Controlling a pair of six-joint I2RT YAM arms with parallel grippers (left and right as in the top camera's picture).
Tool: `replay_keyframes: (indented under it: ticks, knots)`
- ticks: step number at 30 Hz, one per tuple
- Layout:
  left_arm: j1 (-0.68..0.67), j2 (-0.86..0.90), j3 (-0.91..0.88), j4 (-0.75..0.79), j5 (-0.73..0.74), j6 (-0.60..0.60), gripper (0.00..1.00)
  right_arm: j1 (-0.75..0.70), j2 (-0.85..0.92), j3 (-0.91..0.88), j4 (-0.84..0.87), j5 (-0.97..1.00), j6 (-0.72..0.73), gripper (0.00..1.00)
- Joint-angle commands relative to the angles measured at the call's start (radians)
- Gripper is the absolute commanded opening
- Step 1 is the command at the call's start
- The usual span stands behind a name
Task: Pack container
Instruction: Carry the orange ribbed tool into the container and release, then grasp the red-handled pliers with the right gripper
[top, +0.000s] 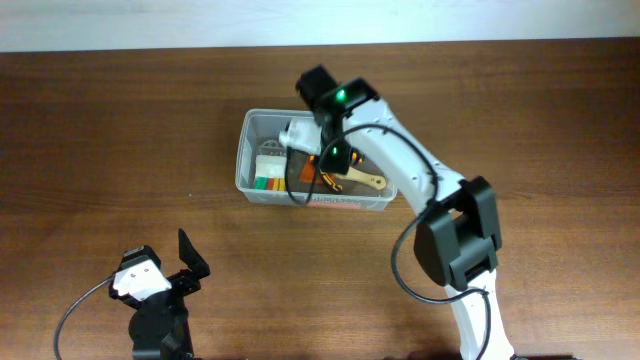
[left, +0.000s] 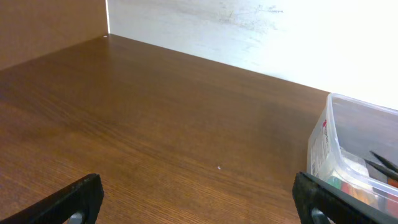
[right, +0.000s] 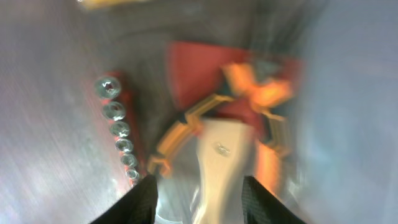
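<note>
Jaws of right gripper (right: 198, 190) parted, inside container (top: 244, 152)

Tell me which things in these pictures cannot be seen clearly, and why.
- Overhead: the right arm covers much of the container, hiding some contents.
- Right wrist: blur; whether the right tool grips anything is unclear.
- Left wrist: the picture edge cuts off the container and both fingers of the left tool.

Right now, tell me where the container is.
Overhead view: the container sits near the middle of the table, with the right tool reaching into it.
</note>
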Motion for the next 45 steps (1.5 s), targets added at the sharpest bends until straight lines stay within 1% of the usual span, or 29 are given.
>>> replay_keyframes:
  ticks: [1,4,7,10,11,12,13,15,18,22,25,28,31,35,38,41,45]
  knots:
    - [-0.004,-0.006,-0.005,0.002,-0.007,0.009,0.99,-0.083,-0.128,0.211,-0.05,0.041,0.219,0.47]
    - [-0.004,-0.006,-0.005,0.002,-0.007,0.009,0.99,-0.188,-0.153,0.379,-0.095,0.04,0.371,0.52]
    - [-0.004,-0.006,-0.005,0.002,-0.007,0.009,0.99,-0.316,-0.157,0.468,-0.108,0.039,0.515,0.52]
    - [-0.004,-0.006,-0.005,0.002,-0.007,0.009,0.99,-0.449,-0.151,0.452,-0.134,0.03,0.674,0.5]
    - [-0.004,-0.006,-0.005,0.002,-0.007,0.009,0.99,-0.496,-0.139,0.432,-0.155,0.007,0.716,0.45]
    - [-0.004,-0.006,-0.005,0.002,-0.007,0.009,0.99,-0.524,-0.132,0.414,-0.172,-0.016,0.74,0.41]
    - [-0.004,-0.006,-0.005,0.002,-0.007,0.009,0.99,-0.568,-0.116,0.361,-0.193,-0.065,0.764,0.41]
    - [-0.004,-0.006,-0.005,0.002,-0.007,0.009,0.99,-0.606,-0.1,0.261,-0.197,-0.122,0.766,0.41]
    - [-0.004,-0.006,-0.005,0.002,-0.007,0.009,0.99,-0.625,-0.083,0.062,-0.155,-0.142,0.766,0.41]
    - [-0.004,-0.006,-0.005,0.002,-0.007,0.009,0.99,-0.607,-0.075,-0.172,-0.075,-0.141,0.764,0.4]
    - [-0.004,-0.006,-0.005,0.002,-0.007,0.009,0.99,-0.583,-0.075,-0.296,0.008,-0.138,0.747,0.41]
    - [-0.004,-0.006,-0.005,0.002,-0.007,0.009,0.99,-0.567,-0.075,-0.363,0.064,-0.138,0.742,0.41]
    - [-0.004,-0.006,-0.005,0.002,-0.007,0.009,0.99,-0.552,-0.074,-0.394,0.08,-0.14,0.705,0.41]
    - [-0.004,-0.006,-0.005,0.002,-0.007,0.009,0.99,-0.53,-0.074,-0.446,0.119,-0.138,0.694,0.4]
    - [-0.004,-0.006,-0.005,0.002,-0.007,0.009,0.99,-0.521,-0.074,-0.496,0.165,-0.138,0.697,0.36]
    - [-0.004,-0.006,-0.005,0.002,-0.007,0.009,0.99,-0.516,-0.073,-0.548,0.212,-0.138,0.698,0.35]
    - [-0.004,-0.006,-0.005,0.002,-0.007,0.009,0.99,-0.512,-0.072,-0.605,0.246,-0.138,0.698,0.28]
